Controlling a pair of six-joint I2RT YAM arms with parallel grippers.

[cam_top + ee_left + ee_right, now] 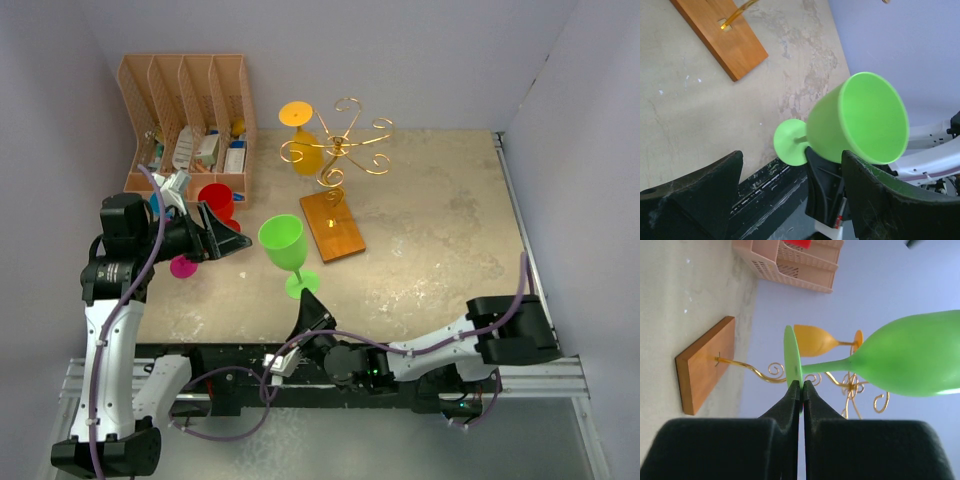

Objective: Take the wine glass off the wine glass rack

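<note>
Your left arm [105,330] is rising by the counter's left edge, the left gripper [225,235] pointing right with jaws spread wide. Your right arm [440,345] is stretching leftward along the near edge, the right gripper [801,385] pinching the green glass [910,357] by its foot.

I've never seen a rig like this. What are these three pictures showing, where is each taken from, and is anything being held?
Two robot arms are bolted at the near edge of a table. One picture looks down from above and behind them. The other two come from a camera on each wrist, so the dark shapes at the bottom are that arm's own fingers.

On the table stand a gold wire wine glass rack on a wooden base, with a yellow wine glass hanging from it, and a peach file organizer.

The right gripper pinches the foot of a green wine glass, upright and off the rack. The left gripper is open and empty.
</note>
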